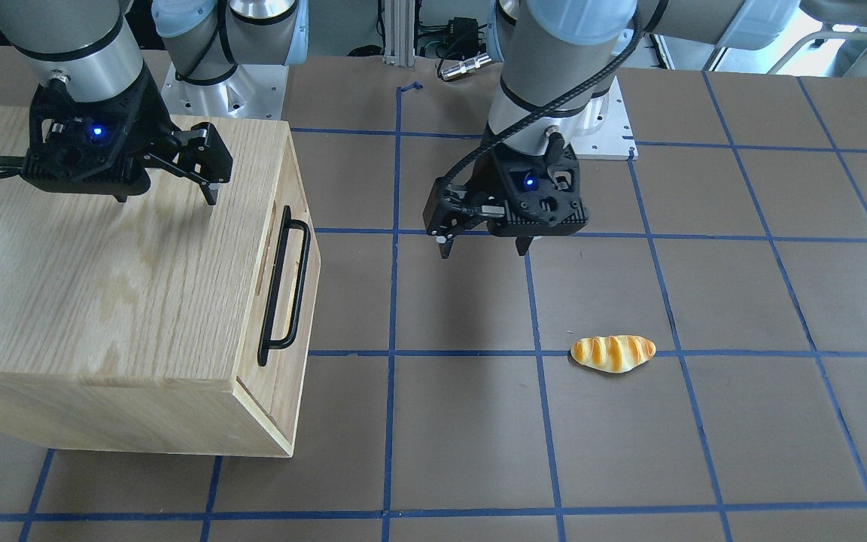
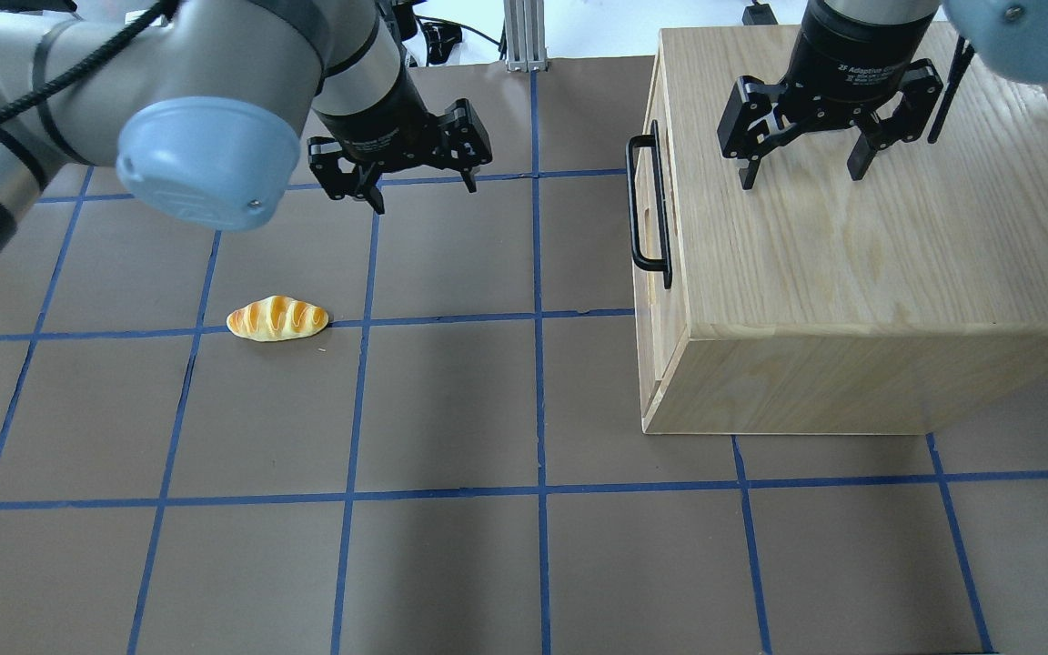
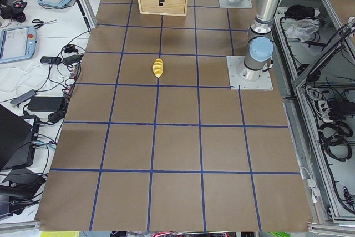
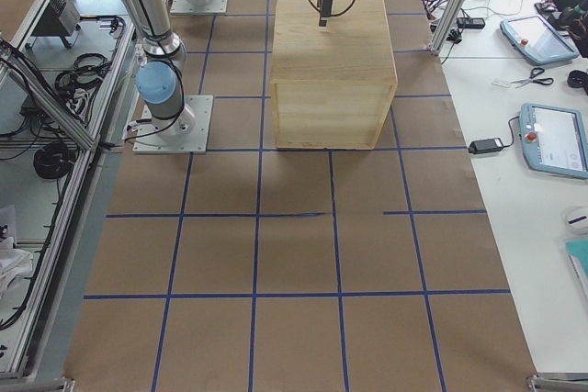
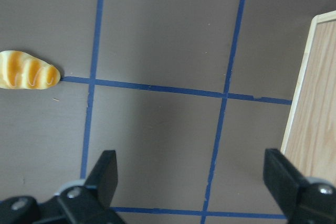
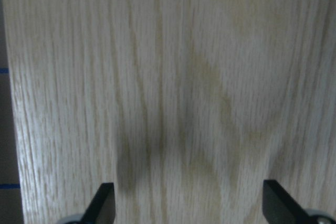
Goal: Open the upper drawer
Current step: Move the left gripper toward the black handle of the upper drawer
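The upper drawer [image 1: 290,271] sits shut and flush in the oak cabinet [image 1: 102,286], with its black bar handle [image 1: 285,290] facing the table's middle. The handle also shows in the overhead view [image 2: 649,209]. My right gripper [image 1: 166,199] is open and empty and hovers over the cabinet's top [image 2: 851,255], back from the handle; it also shows overhead [image 2: 801,177] and in its wrist view [image 6: 189,203]. My left gripper [image 2: 424,193] is open and empty above the bare table, apart from the drawer front. It also shows in the front-facing view [image 1: 484,250] and in its wrist view [image 5: 191,177].
A toy bread loaf [image 2: 277,318] lies on the brown mat on a blue tape line, on my left side; the left wrist view [image 5: 29,70] shows it too. The cabinet's edge [image 5: 315,108] is at that view's right. Both arm bases stand at the table's back.
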